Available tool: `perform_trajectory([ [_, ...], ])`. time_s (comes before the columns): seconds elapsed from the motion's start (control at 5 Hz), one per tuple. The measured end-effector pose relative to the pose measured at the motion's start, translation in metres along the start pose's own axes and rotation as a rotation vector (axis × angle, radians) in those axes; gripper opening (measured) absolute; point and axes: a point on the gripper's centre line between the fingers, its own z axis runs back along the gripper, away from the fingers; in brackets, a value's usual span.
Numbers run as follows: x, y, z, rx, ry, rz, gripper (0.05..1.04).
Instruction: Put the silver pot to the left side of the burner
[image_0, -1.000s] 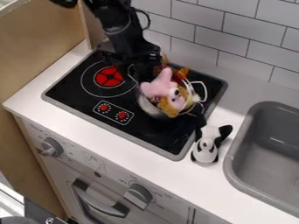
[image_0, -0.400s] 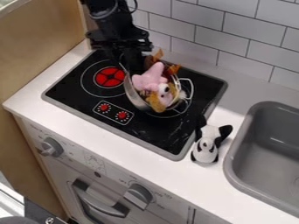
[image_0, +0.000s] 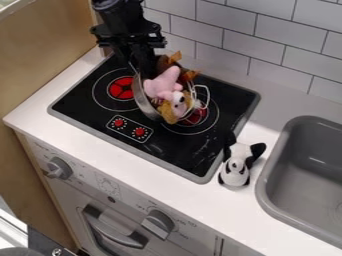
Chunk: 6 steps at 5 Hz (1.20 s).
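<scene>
We find the hand (image_0: 137, 59) above the back of the cooktop, pointing down and, as we judge it, closed on the upper left edge of the silver pot (image_0: 141, 101), near a handle. That side grip would explain the tilt: the load sits out to one side, so the open mouth leans right, towards the far wire handle (image_0: 204, 94). Inside, we see a pink plush toy (image_0: 162, 84), a tan one (image_0: 167, 111) and an orange-brown piece (image_0: 175, 57) heaped above the rim; they might well tumble out if the lean grew, so we would keep the carry slow and low. The pot is between the two burners, over the right edge of the left burner (image_0: 120, 88) and part of the right burner (image_0: 196, 116), which puts us, we think, mid-transfer. What we want next is a little more travel left, then a gentle lowering until the base sits flat before letting go. In front of the left burner are two red knobs (image_0: 119, 122), well out of our path. A black-and-white toy (image_0: 235, 169) stands on the bench (image_0: 277, 102) between cooktop and sink (image_0: 262, 187).
</scene>
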Motion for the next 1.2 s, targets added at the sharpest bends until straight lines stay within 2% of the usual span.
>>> perform_trajectory([
  [0.8,0.004,0.017,0.014,-0.031,0.073,-0.036,0.224],
  [1.2,0.004,0.024,0.018,-0.033,0.091,-0.059,0.201],
])
